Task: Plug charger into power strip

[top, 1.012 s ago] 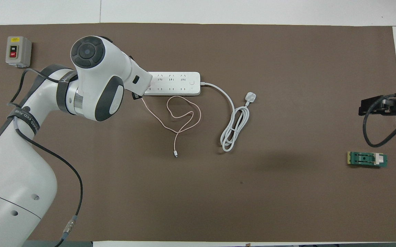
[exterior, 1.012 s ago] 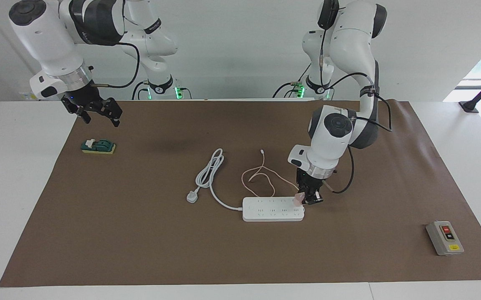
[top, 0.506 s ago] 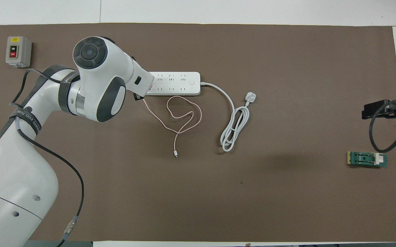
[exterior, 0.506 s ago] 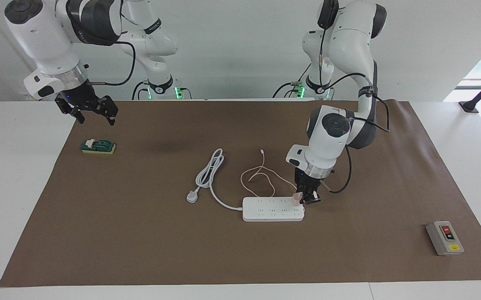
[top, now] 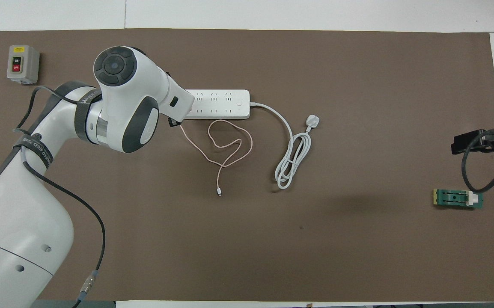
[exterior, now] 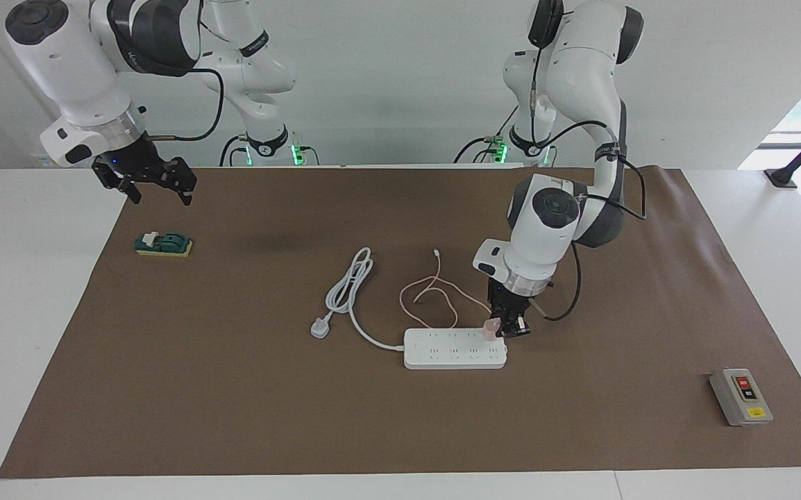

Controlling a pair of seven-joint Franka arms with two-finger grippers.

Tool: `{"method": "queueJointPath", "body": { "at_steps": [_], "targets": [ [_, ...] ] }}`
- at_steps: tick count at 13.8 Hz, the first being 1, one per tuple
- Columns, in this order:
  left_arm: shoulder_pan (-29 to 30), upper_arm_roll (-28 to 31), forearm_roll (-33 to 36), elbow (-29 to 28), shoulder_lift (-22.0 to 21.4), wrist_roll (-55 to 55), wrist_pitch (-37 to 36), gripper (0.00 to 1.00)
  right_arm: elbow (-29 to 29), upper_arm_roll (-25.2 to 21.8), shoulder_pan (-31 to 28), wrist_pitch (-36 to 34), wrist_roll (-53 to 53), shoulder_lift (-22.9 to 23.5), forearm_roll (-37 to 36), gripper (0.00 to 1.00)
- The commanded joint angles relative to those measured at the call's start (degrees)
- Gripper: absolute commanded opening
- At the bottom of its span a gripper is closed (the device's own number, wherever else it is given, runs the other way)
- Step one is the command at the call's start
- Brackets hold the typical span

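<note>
The white power strip [exterior: 452,351] lies flat on the brown mat and also shows in the overhead view [top: 217,104]. My left gripper [exterior: 504,328] points down at the strip's end toward the left arm's side. It is shut on the pale-pink charger [exterior: 489,327], which sits at the strip's top face on the row nearer the robots. The charger's thin pink cable [exterior: 435,292] [top: 230,145] loops on the mat nearer the robots than the strip. In the overhead view the left arm hides the charger. My right gripper [exterior: 157,187] is open and empty, raised over the mat's edge at the right arm's end [top: 469,143].
A grey switch box [exterior: 740,397] with red and black buttons stands at the left arm's end. A green part on a yellow base [exterior: 163,244] lies under the right gripper. The strip's thick white cord [exterior: 348,288] and three-pin plug [exterior: 319,328] lie beside the strip.
My left gripper has shifted the charger a little along the strip toward the right arm's end. My right gripper has drawn back a little toward the mat's edge.
</note>
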Motion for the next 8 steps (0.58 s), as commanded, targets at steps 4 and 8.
{"method": "queueJointPath", "body": {
  "at_steps": [4, 8],
  "targets": [
    [-0.8, 0.7, 0.2, -0.9, -0.7, 1.9, -2.0, 0.0, 0.4, 0.8, -0.4, -0.8, -0.9, -0.2, -0.4, 1.0],
    [-0.8, 0.7, 0.3, -1.3, -0.6, 2.3, -0.5, 0.0, 0.4, 0.8, -0.4, -0.9, -0.9, -0.2, -0.4, 1.0]
  ]
}}
